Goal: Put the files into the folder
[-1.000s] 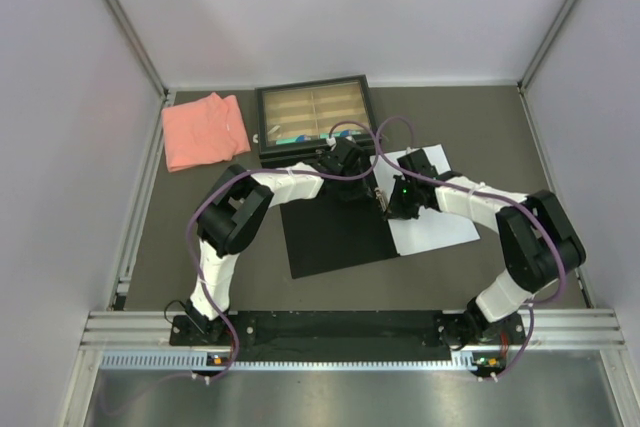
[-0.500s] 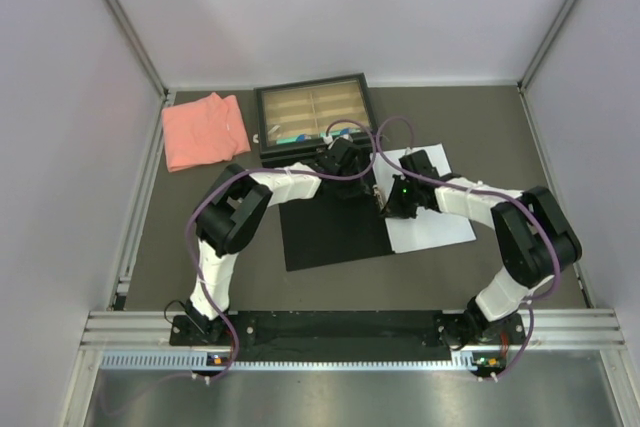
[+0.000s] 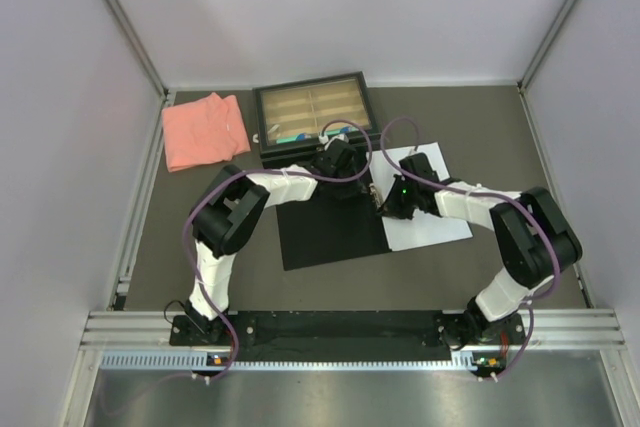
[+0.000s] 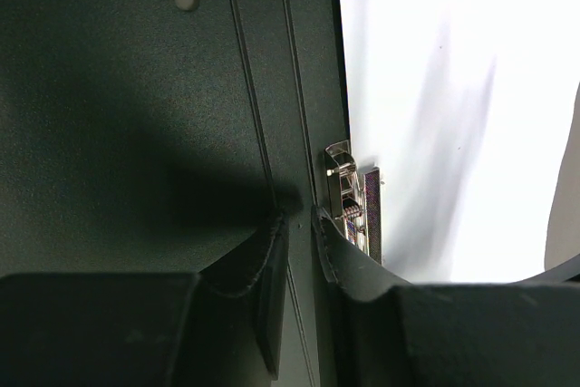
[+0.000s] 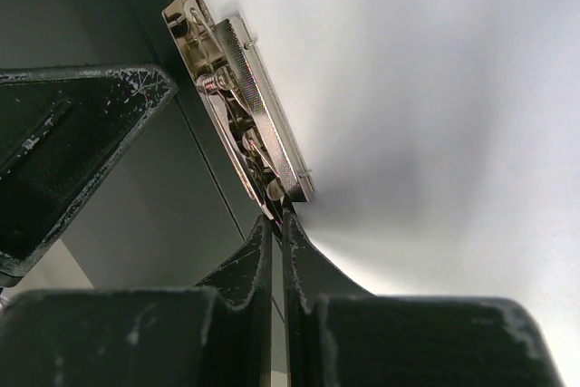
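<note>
Where the folder (image 3: 330, 237) lies open mid-desk, black inside up, the files (image 3: 425, 232) cover its right half, their white edge meeting the spine clip (image 5: 240, 106).
Left end effector (image 4: 297, 242): nearly closed, slim gap, empty, on the spine just beside the clip.
Right end effector (image 5: 275, 242): fingers pressed together at the clip's end; cannot tell whether they pinch it.
Tray (image 3: 313, 115): near the folder's far edge.
Cloth (image 3: 205, 130): far left.
Desk (image 3: 500, 127): bare surface right of the files.
</note>
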